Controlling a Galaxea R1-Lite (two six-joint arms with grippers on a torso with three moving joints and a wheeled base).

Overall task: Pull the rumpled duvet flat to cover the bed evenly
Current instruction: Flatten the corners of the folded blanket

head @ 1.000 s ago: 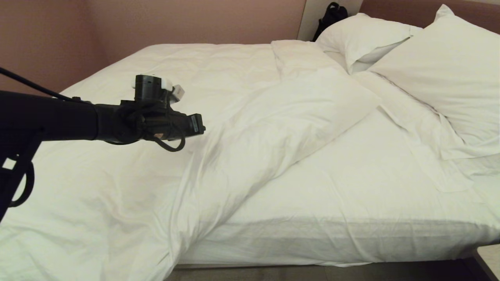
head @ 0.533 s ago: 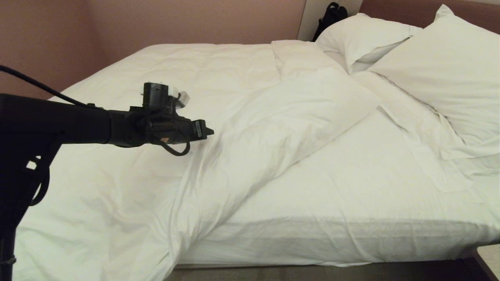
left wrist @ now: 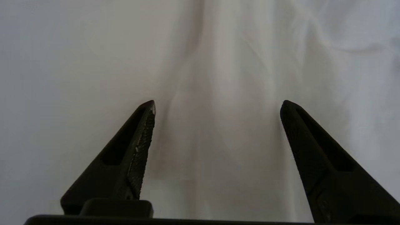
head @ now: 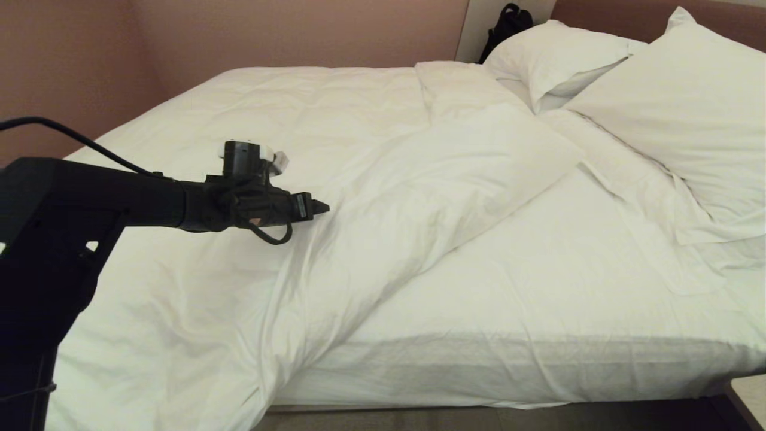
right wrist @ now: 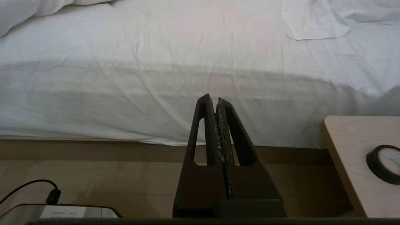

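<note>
So the duvet [head: 335, 197] is lying bunched over the left half of the bed [head: 538, 371], its corner folded back mid-frame, leaving bare sheet [head: 538, 281] showing lower right. The left gripper [head: 320, 208] is hovering over the fold with its fingers spread, holding nothing. The right gripper [right wrist: 216, 100] is sitting pinched closed by the bedside. Most of the pulling looks undone.
</note>
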